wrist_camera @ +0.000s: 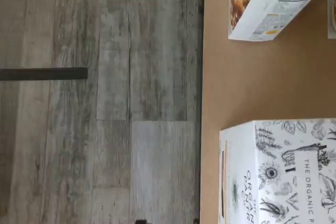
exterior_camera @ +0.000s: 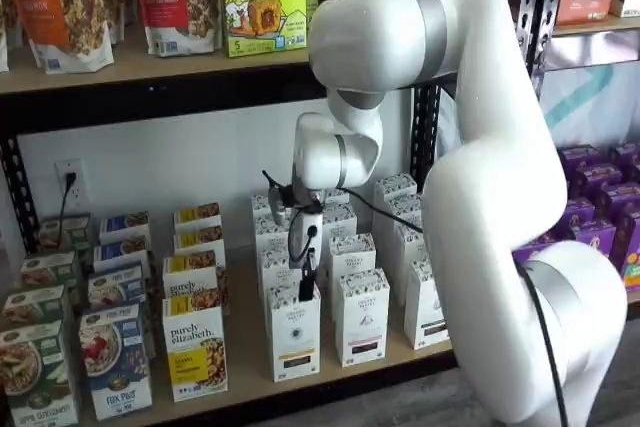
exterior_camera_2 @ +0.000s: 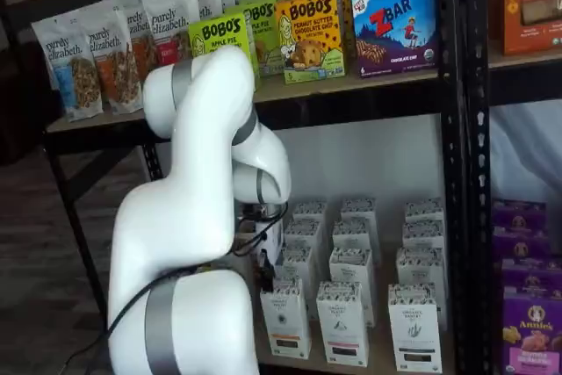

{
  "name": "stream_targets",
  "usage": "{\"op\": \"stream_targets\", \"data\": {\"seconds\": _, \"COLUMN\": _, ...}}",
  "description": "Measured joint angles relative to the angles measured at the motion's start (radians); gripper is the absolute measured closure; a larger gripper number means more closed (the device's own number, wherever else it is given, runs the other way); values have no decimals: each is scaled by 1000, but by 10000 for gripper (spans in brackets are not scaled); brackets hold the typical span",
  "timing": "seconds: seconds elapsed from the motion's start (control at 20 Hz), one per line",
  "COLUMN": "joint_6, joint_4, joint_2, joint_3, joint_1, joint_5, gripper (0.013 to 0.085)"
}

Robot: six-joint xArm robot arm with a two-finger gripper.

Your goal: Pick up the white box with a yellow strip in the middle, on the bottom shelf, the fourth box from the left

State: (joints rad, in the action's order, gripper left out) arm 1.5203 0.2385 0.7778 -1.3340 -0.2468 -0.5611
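One tall, narrow carton is my target: the white box stands in the front row of the bottom shelf, just right of the wider purely elizabeth box with the yellow panel. It is a matte paperboard carton with square edges, its top printed with fine black botanical line-work and a yellow-orange strip across the lower front. It stands upright with its long axis vertical and its labelled face turned out toward the front edge of the shelf.

My end effector hangs directly above that carton's top in a shelf view – black fingers below a white body, a cable looping beside them. The fingers are spread wide and have hold of nothing.

The shelf is a smooth, light tan board edged in black metal. In the wrist view a carton with the same floral print sits on the board, with a floor of grey, grainy wood planks beyond the edge.
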Motion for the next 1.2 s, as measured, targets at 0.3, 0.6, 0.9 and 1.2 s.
{"op": "stream_targets", "data": {"seconds": 0.3, "joint_6": 14, "joint_4": 23, "joint_2": 33, "joint_3": -62, "joint_1": -1, "joint_5": -52, "gripper": 130}}
{"op": "stream_targets", "data": {"seconds": 0.6, "joint_6": 5, "joint_4": 16, "joint_2": 67, "joint_3": -100, "joint_1": -5, "joint_5": -29, "gripper": 130}}
{"op": "stream_targets", "data": {"seconds": 0.9, "joint_6": -26, "joint_4": -21, "joint_2": 126, "joint_3": -172, "joint_1": -3, "joint_5": -64, "gripper": 130}}
{"op": "stream_targets", "data": {"seconds": 1.2, "joint_6": -38, "joint_4": -37, "joint_2": 187, "joint_3": -236, "joint_1": 0, "joint_5": -78, "gripper": 130}}
